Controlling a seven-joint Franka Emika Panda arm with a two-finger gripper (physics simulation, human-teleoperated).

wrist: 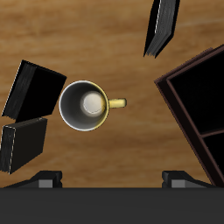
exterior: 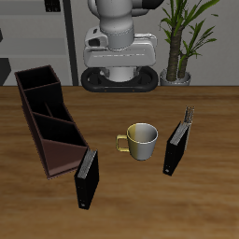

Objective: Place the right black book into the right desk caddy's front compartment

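Nothing is done yet: the thin black hardcover book (exterior: 85,177) stands untouched beside the long maroon desk caddy (exterior: 42,131), well below the raised gripper (wrist: 112,181), which is open.

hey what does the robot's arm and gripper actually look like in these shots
In the exterior view, the arm is a bulky white and light grey shell with rounded segments, edged by a dark band along its underside. In the wrist view, only the gripper shows: a flat black body with two grey-tipped black fingers. No cables or markings are visible.
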